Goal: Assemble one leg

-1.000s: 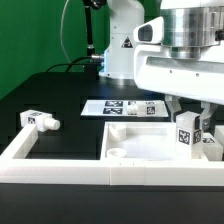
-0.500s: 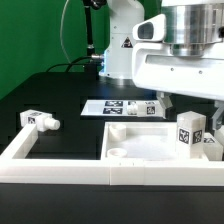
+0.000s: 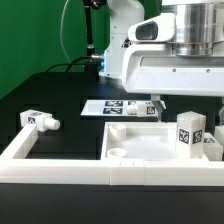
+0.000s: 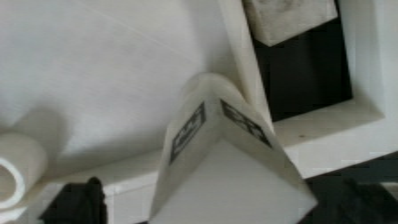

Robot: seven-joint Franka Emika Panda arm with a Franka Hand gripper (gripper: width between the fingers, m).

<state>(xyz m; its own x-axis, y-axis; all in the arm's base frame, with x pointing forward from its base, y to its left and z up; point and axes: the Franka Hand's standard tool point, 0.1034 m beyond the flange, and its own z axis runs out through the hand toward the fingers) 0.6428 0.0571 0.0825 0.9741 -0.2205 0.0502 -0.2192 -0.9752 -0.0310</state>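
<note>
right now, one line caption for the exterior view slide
Panda arm above a tagged leg standing on the white square panel; another leg lies on the black table.

We see one leg [image 3: 190,130] standing on the panel [image 3: 140,142] toward the exterior view's right; another leg [image 3: 38,121] lies well apart leftward, the marker board [image 3: 122,107] behind.

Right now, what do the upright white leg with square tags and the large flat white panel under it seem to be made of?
The upright white leg with black-and-white square tags looks like matte white plastic: blocky, even colour, no grain. Its tags seem printed paper or stickers. The large flat white panel with a round corner hole appears the same opaque plastic, smooth with soft shading and a moulded raised rim. It could also be painted; the pictures leave that open.
</note>
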